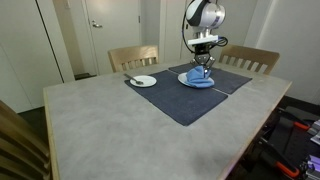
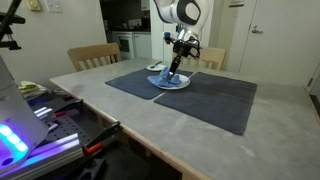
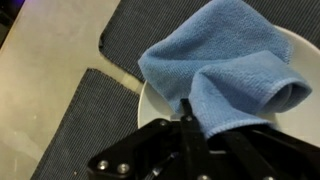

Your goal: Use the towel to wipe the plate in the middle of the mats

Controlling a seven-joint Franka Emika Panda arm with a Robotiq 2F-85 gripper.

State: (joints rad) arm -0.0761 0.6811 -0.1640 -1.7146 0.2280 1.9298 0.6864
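Observation:
The bright blue towel (image 3: pixel 225 65) lies bunched on the large white plate (image 3: pixel 150 100), which rests where the dark mats (image 3: pixel 150 25) meet. My gripper (image 3: pixel 195 118) reaches in from the bottom of the wrist view, shut on a fold of the towel, with one finger (image 3: pixel 184 112) showing against the cloth. In both exterior views the gripper (image 1: pixel 202 68) (image 2: pixel 173 70) stands low over the plate (image 1: pixel 192 81) (image 2: pixel 170 84) with the towel (image 1: pixel 199 78) (image 2: pixel 166 79) under it. The mats (image 1: pixel 190 100) (image 2: pixel 205 95) spread across the table.
A smaller white plate with a utensil (image 1: pixel 142 80) sits on the mat to one side. Wooden chairs (image 1: pixel 133 57) (image 1: pixel 250 58) stand behind the pale tabletop (image 1: pixel 110 130). Equipment with cables and lights (image 2: pixel 45 125) lies near the table's edge.

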